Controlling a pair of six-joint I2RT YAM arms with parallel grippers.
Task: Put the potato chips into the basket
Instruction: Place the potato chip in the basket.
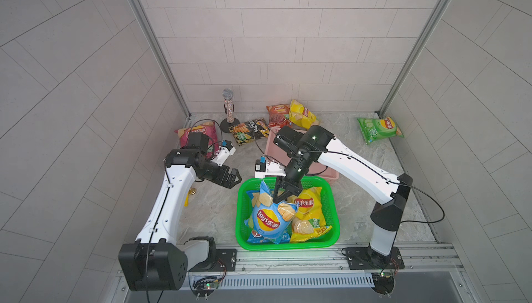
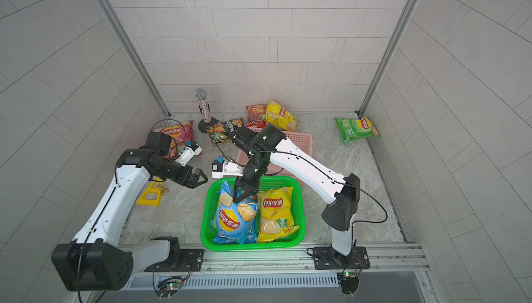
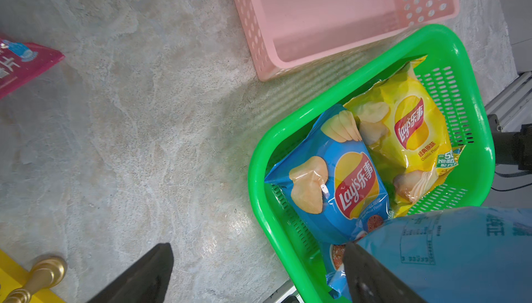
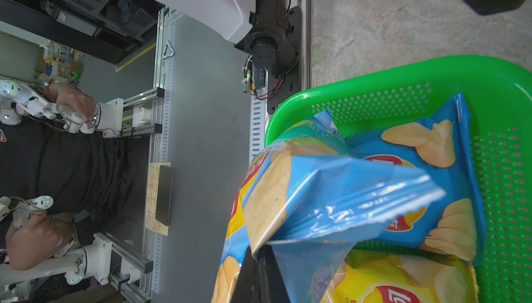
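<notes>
The green basket (image 1: pixel 240 215) (image 2: pixel 205 218) stands at the front middle, with a yellow bag (image 1: pixel 309 212) and a blue bag (image 3: pixel 331 183) of potato chips lying in it. My right gripper (image 1: pixel 278 199) (image 4: pixel 259 275) is shut on the top edge of another blue bag (image 1: pixel 269 218) (image 4: pixel 331 200), which hangs down into the basket. Left of the basket's far corner, my left gripper (image 1: pixel 234 179) (image 3: pixel 258 246) is open and holds nothing. Magenta (image 1: pixel 198 133), black (image 1: pixel 250 131), red (image 1: pixel 277 113), yellow (image 1: pixel 302 114) and green (image 1: pixel 380 128) bags lie on the table farther back.
A pink basket (image 1: pixel 272 149) (image 3: pixel 316 13) sits just behind the green one, under the right arm. A glittery microphone (image 1: pixel 229 105) stands on its stand at the back left. A yellow piece with a brass knob (image 2: pixel 149 196) lies beside the left arm.
</notes>
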